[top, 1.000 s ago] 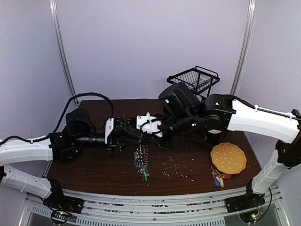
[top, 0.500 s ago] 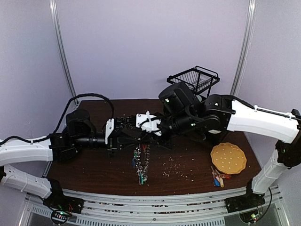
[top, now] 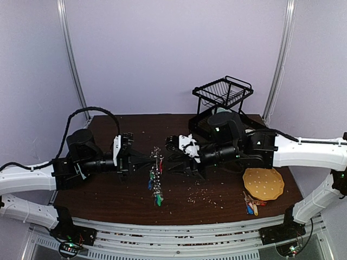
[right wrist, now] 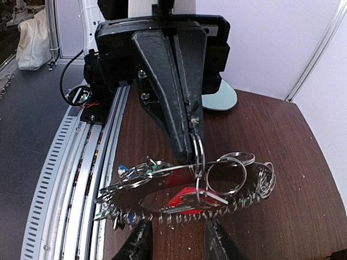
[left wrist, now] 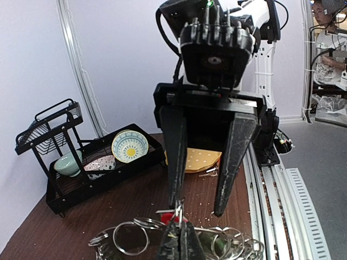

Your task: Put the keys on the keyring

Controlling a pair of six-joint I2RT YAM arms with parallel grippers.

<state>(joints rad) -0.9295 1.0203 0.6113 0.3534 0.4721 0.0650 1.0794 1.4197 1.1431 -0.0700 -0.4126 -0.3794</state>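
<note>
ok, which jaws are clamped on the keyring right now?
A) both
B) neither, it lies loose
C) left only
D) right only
C: in the right wrist view the left jaws are pinched shut on a loop of the keyring, while the right jaws stand open, gripping nothing.

One keyring, one rack, two discs

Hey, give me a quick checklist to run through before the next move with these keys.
1. Left gripper shut on keyring: ok.
2. Right gripper open, holding nothing: ok.
3. Red key threaded on the ring: cannot tell; its tag lies inside the ring.
4. Keyring lifted clear of table: cannot tell.
5. Loose keys uncovered beside plate: ok.
</note>
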